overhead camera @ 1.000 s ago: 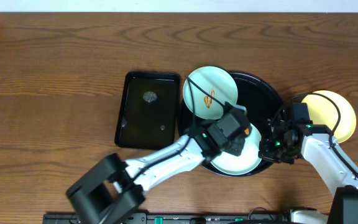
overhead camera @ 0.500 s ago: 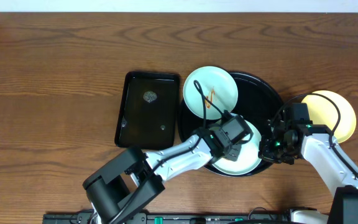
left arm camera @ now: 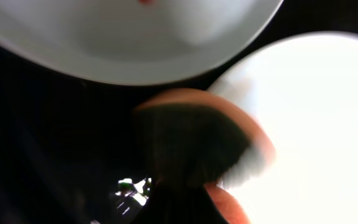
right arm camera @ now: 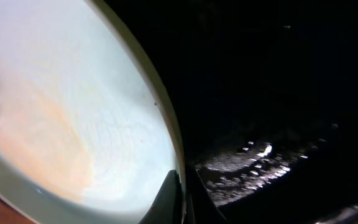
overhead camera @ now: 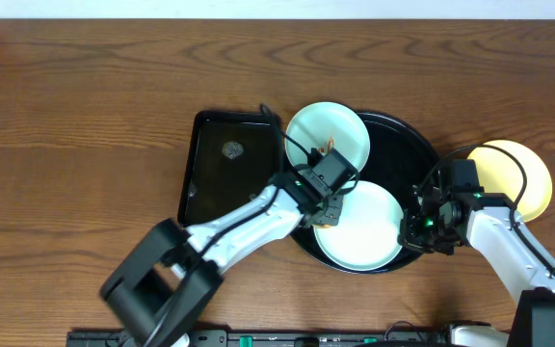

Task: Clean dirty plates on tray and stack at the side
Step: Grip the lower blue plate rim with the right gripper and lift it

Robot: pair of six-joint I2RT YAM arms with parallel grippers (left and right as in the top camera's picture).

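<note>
The round black tray (overhead camera: pixel 405 152) holds two mint plates. The upper plate (overhead camera: pixel 328 135) carries an orange sauce squiggle; the lower plate (overhead camera: pixel 362 229) looks wiped, with a faint orange smear in the right wrist view (right arm camera: pixel 61 118). The yellow plate (overhead camera: pixel 515 177) lies plain on the table right of the tray. My left gripper (overhead camera: pixel 327 196) is shut on an orange sponge (left arm camera: pixel 194 140) and hovers between the two mint plates. My right gripper (overhead camera: pixel 420 231) is shut on the lower plate's right rim (right arm camera: pixel 179 196).
A smaller rectangular black tray (overhead camera: pixel 229 172) with a few specks lies left of the round tray, right beside the upper plate. Bare wooden table surrounds everything. My left arm stretches from the front edge across to the tray.
My left gripper with the sponge has moved left and back off the lower mint plate, leaving it uncovered. The right gripper has stayed on the rim.
</note>
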